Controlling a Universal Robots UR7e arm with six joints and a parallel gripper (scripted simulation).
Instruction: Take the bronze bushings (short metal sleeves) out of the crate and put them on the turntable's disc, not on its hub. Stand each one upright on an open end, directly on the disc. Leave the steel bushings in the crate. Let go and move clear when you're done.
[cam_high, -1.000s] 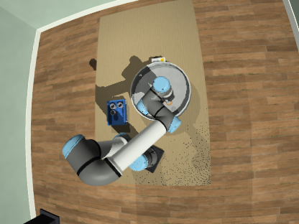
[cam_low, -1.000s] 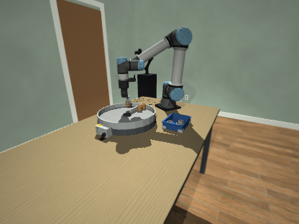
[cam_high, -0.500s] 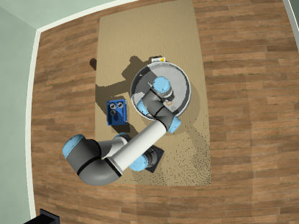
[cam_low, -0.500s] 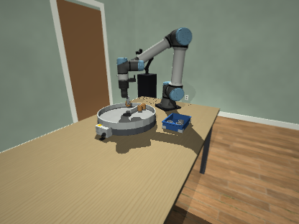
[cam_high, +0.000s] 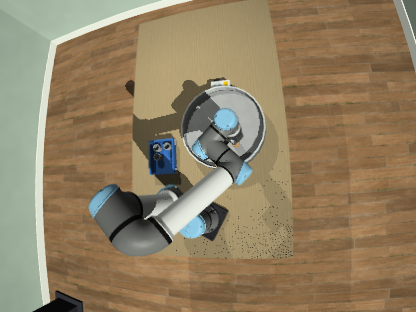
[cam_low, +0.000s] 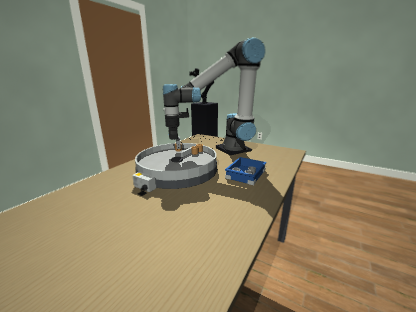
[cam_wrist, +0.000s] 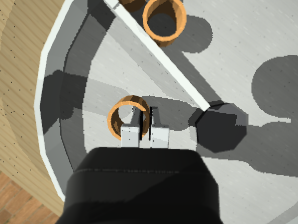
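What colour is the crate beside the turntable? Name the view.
Blue crate; the top view shows it best.

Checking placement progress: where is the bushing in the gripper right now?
In the wrist view, the bronze bushing is pinched by its wall in the gripper, above the disc, left of the dark hub, near the rim.

Claw (cam_wrist: 145, 121) downward, pinching bushing wall

- The pincer (cam_wrist: 145, 131), shut on the wall of a bronze bushing (cam_wrist: 125, 116), is hemmed in by the disc's rim (cam_wrist: 50, 100) on one side and the dark hub (cam_wrist: 218, 131) on the other.
- Light disc surface (cam_wrist: 220, 60) is left open beyond the hub.
- A pale bar (cam_wrist: 165, 67) is seen running from hub to rim; another bushing (cam_wrist: 164, 20) stands just past it.
- The crate (cam_low: 245, 171) lies apart from the turntable on the table (cam_low: 125, 240).
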